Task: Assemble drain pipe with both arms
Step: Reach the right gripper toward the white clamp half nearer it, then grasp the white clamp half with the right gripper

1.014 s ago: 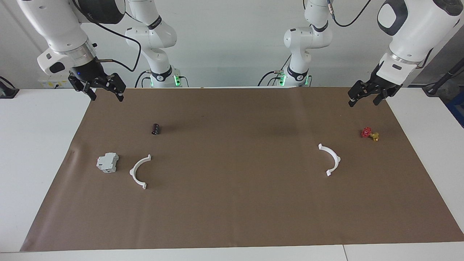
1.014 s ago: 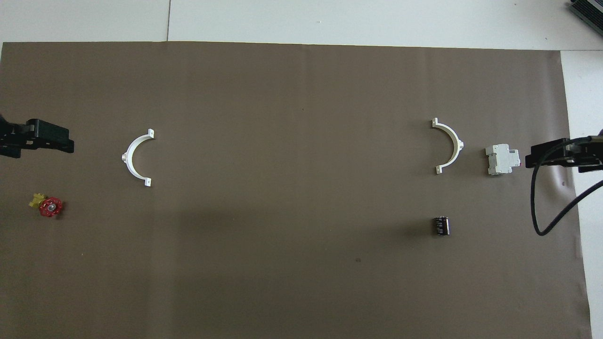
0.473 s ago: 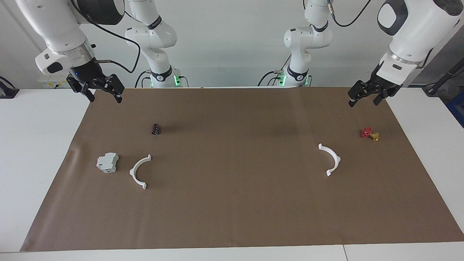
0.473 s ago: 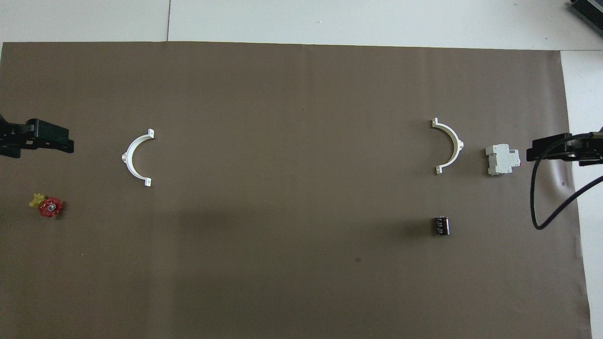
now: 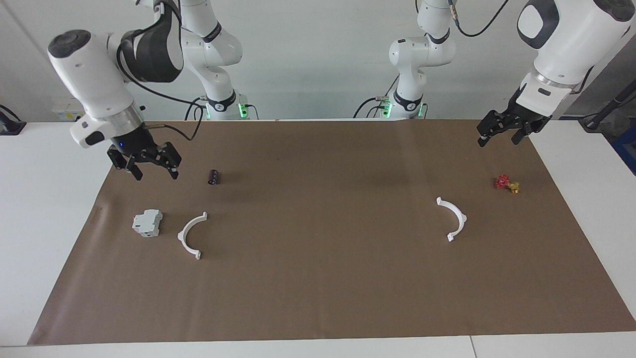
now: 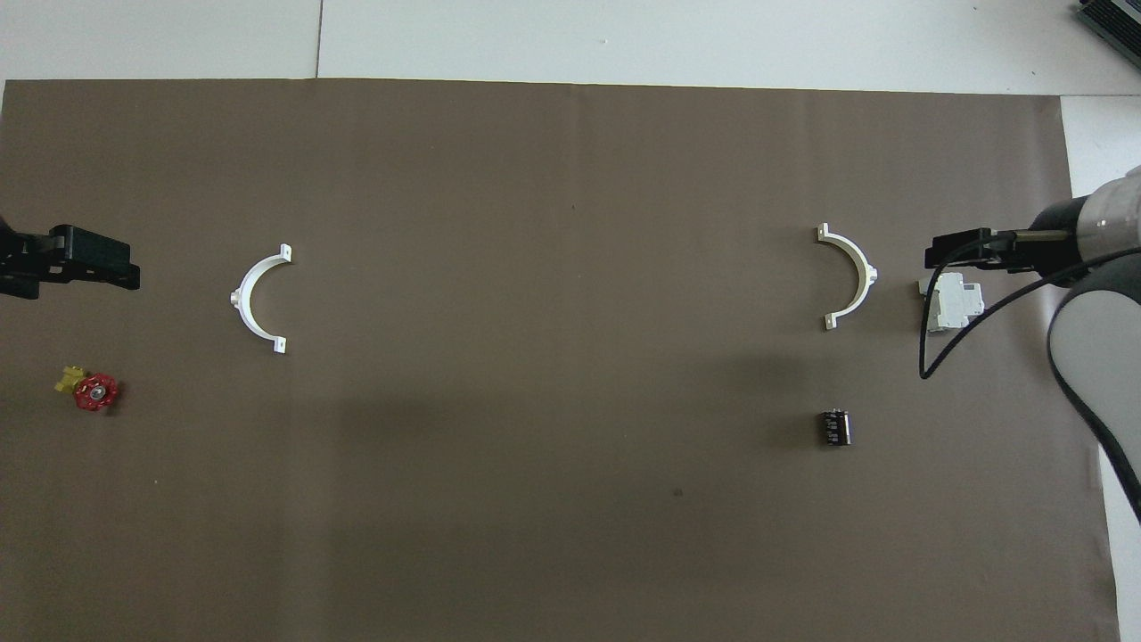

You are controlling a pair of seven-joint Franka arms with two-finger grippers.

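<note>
The drain pipe lies as two separate white half-rings on the brown mat. One half-ring [image 5: 181, 235] [image 6: 866, 272] lies at the right arm's end, beside a grey-white block. The other half-ring [image 5: 462, 216] [image 6: 241, 297] lies at the left arm's end. My right gripper [image 5: 154, 173] [image 6: 934, 260] is open and empty, in the air over the mat by the block. My left gripper [image 5: 498, 139] [image 6: 129, 272] is open and empty, raised over the mat's edge at its own end, where the arm waits.
The grey-white boxy block [image 5: 147, 223] [image 6: 952, 303] sits beside the right-end half-ring. A small black cylinder [image 5: 213, 176] [image 6: 834, 426] lies nearer to the robots. A red-and-yellow valve [image 5: 507, 183] [image 6: 89, 390] lies at the left arm's end. The brown mat [image 5: 318, 298] covers most of the white table.
My right arm has swung down and inward, bringing its open gripper lower over the mat near the block. The left arm and all objects have stayed still.
</note>
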